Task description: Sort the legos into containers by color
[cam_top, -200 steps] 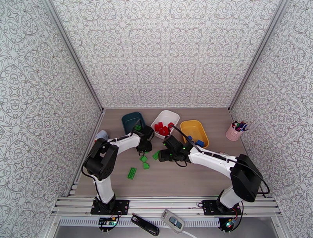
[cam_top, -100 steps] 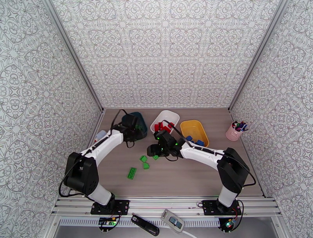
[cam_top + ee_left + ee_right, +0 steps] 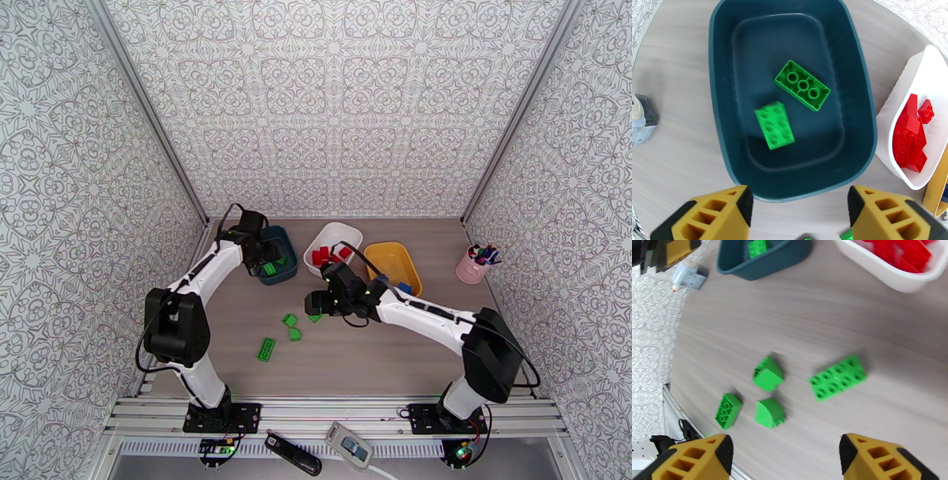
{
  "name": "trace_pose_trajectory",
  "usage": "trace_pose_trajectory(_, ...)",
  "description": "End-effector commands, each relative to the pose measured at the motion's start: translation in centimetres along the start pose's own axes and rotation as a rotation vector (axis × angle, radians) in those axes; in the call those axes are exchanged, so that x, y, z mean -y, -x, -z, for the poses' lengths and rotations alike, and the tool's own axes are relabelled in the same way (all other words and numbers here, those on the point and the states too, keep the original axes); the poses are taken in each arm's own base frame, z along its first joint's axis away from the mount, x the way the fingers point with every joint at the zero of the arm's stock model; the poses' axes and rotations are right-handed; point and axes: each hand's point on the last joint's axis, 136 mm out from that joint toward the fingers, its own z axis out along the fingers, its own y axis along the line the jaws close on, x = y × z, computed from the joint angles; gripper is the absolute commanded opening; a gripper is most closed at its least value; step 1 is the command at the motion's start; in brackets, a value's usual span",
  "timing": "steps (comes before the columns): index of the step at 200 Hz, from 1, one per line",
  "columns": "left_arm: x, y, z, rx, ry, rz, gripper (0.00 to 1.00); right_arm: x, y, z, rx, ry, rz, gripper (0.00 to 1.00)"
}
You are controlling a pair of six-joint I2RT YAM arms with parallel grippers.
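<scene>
While the left gripper, fingers apart, hovers over the teal tub holding two green legos near the left wall, the right gripper, equally spread, hangs above four loose green bricks on open wood-grain table.

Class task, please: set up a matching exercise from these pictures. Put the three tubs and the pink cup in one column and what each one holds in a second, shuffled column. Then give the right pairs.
Column A
1. teal tub
2. white tub
3. yellow tub
4. pink cup

Column B
a. pens
b. blue bricks
c. two green bricks
d. red bricks

Pairs: 1-c, 2-d, 3-b, 4-a
</scene>
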Motion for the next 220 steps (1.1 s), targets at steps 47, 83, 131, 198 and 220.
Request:
trace_pose_trajectory(47,4.2,-5.6,3.6,0.033,-0.127,-0.172,0.78,5.2,-0.6,0.8,0.001,-0.114,-0.041,0.84)
trace_pose_trajectory(83,6.7,-9.5,3.4,-0.004,-0.171,-0.286,0.78,6.6,-1.0,0.9,-0.012,-0.119,-0.071,0.86)
trace_pose_trajectory(131,10.0,-15.0,1.6,-0.098,-0.239,-0.416,0.78,9.4,-2.6,1.5,-0.031,-0.150,-0.115,0.86)
trace_pose_trajectory(198,11.5,-19.8,-2.7,-0.202,-0.193,-0.495,0.76,12.4,-5.6,2.9,-0.034,-0.178,-0.179,0.86)
trace_pose_trajectory(220,11.5,-20.7,-3.7,-0.220,-0.163,-0.519,0.76,12.7,-6.1,2.9,-0.037,-0.178,-0.188,0.85)
